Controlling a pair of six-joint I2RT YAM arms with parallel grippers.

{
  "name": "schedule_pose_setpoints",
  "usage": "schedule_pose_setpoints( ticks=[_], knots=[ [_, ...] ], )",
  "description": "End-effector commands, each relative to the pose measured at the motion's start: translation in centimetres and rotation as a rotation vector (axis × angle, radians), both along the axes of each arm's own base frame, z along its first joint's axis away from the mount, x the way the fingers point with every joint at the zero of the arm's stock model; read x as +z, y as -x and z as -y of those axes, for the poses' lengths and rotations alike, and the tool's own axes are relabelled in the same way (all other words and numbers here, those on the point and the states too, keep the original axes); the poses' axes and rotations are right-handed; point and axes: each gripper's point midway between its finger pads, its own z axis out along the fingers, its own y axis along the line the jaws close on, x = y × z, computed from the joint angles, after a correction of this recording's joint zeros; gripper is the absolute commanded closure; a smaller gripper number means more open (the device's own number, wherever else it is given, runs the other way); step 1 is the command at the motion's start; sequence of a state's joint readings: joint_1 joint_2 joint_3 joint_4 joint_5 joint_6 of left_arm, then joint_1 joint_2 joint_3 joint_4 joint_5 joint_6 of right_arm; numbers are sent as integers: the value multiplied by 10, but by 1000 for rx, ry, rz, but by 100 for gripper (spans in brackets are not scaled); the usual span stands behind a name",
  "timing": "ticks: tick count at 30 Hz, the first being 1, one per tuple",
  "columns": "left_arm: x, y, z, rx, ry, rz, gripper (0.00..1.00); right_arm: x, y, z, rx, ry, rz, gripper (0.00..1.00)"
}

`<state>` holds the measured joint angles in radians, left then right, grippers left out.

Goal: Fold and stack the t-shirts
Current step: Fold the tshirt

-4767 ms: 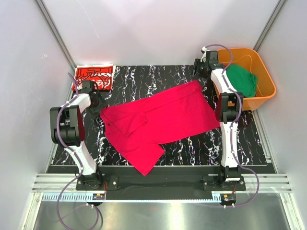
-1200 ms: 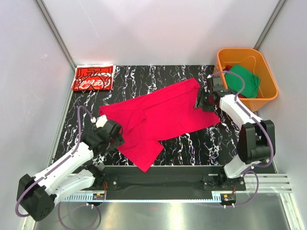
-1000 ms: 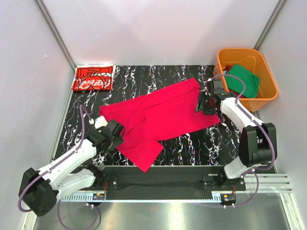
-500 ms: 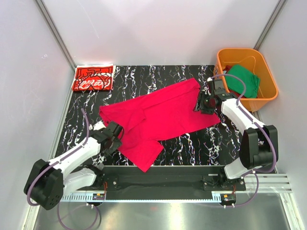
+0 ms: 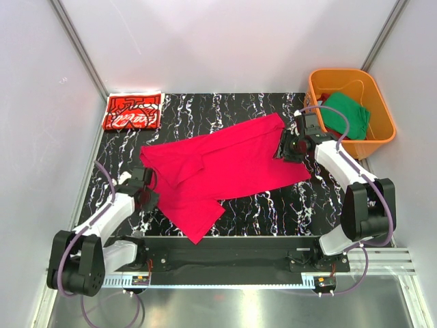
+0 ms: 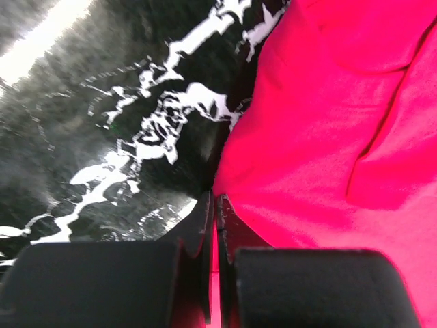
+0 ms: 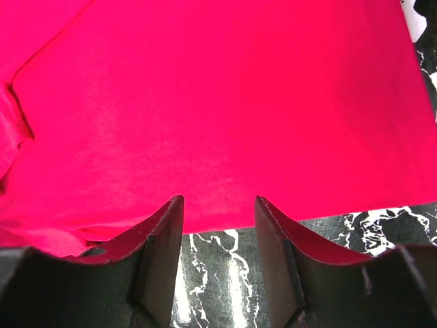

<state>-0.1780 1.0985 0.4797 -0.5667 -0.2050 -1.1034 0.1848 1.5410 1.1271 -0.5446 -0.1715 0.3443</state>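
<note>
The plain crimson-red t-shirt (image 5: 225, 164) lies spread and partly creased across the middle of the black marbled table (image 5: 273, 205). My left gripper (image 5: 147, 195) is shut on the shirt's left edge; in the left wrist view red cloth (image 6: 328, 123) runs down between the closed fingers of the gripper (image 6: 215, 198). My right gripper (image 5: 285, 149) stands open at the shirt's right edge, and in the right wrist view the cloth's hem (image 7: 218, 102) lies just past the fingertips of the gripper (image 7: 218, 201). The red t-shirt with white print (image 5: 133, 111) lies folded at the back left. The green t-shirt (image 5: 347, 115) sits in the tub.
The orange plastic tub (image 5: 341, 72) stands at the back right, just behind the right arm. White walls close in the table on three sides. Bare marbled tabletop (image 7: 218, 273) shows under the right fingers and left of the left ones (image 6: 102, 137).
My left gripper has shut on the crimson shirt's left edge and drawn back to the left, shifting that side of the cloth. The right gripper has moved over to the shirt's right side.
</note>
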Motion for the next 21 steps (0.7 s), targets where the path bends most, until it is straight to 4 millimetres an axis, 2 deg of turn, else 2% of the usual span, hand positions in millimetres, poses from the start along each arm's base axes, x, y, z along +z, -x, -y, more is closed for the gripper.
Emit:
schedule_pose_setpoints(
  ticks=[1,3,6,9,10,14,15,18,21],
  knots=[
    [0,10,-16,-24,-77,-41,94,-1,0,-6,7,-6,-4,47],
    [3,16,-17,-21,-81,-50,71,-7,2,-2,-4,14,-29,47],
    [9,23,-4,-37,-9,-14,40,-14,3,8,-45,61,-58,47],
    [17,39,9,-68,20,6,30,-22,4,21,-101,107,-73,48],
    [26,39,13,-63,34,43,30,-22,1,23,-123,98,-66,48],
    [34,59,26,-117,47,53,36,-22,0,30,-185,-5,-48,50],
    [34,63,32,-149,52,55,38,-23,2,38,-212,-24,-49,51],
    [21,70,39,-160,62,37,43,-21,1,46,-243,-43,-35,52],
    [10,73,56,-204,110,13,49,-21,2,58,-276,-42,-34,52]
  ],
)
